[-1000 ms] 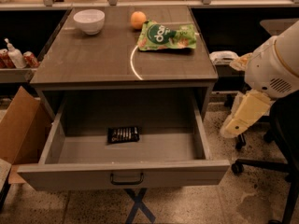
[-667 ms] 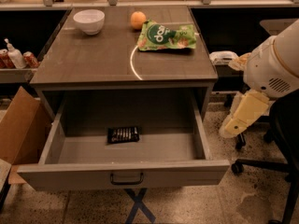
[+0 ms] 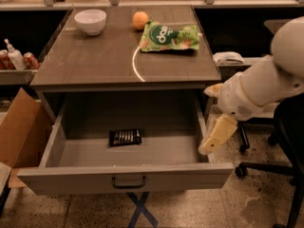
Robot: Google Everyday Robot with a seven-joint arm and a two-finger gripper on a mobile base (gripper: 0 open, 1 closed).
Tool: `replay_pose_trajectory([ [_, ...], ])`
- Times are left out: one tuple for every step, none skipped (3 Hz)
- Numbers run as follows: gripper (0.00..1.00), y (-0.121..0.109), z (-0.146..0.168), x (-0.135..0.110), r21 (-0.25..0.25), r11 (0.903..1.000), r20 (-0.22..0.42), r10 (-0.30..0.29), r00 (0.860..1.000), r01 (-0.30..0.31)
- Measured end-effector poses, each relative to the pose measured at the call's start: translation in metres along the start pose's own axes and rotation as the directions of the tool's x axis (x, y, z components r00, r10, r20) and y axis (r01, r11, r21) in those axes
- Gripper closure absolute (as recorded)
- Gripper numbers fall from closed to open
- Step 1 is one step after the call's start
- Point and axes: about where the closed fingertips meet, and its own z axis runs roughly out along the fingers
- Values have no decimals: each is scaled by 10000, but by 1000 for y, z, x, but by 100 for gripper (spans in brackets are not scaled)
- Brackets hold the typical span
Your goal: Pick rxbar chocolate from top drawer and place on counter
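The rxbar chocolate (image 3: 125, 137), a small black-wrapped bar, lies flat on the floor of the open top drawer (image 3: 71, 178), left of its middle. The drawer is pulled far out below the counter (image 3: 95, 61), and its dark handle sits at the centre of the front panel. My gripper (image 3: 212, 142) hangs from the white arm at the right. It sits just over the drawer's right wall near the front corner, well to the right of the bar and holding nothing that I can see.
On the counter are a white bowl (image 3: 90, 21), an orange (image 3: 140, 20) and a green snack bag (image 3: 168, 37). A cardboard box (image 3: 19, 127) stands left of the drawer. A black office chair (image 3: 285, 141) stands on the right. Bottles and cans (image 3: 14, 58) sit on a left shelf.
My arm has swung left and down, bringing the gripper from beside the cabinet to the drawer's right wall. The bar and the drawer have not moved.
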Motion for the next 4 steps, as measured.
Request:
replay_pose_trajectory([
  [0,0,39,-3,-270,9996,365,-92,9993,102],
  [0,-3,83,-10,-372,9992,581,-152,9982,173],
  [0,-15,126,-13,-293,9995,969,97,9952,-69],
  [0,-21,130,-16,-304,9995,1081,-50,9941,83],
])
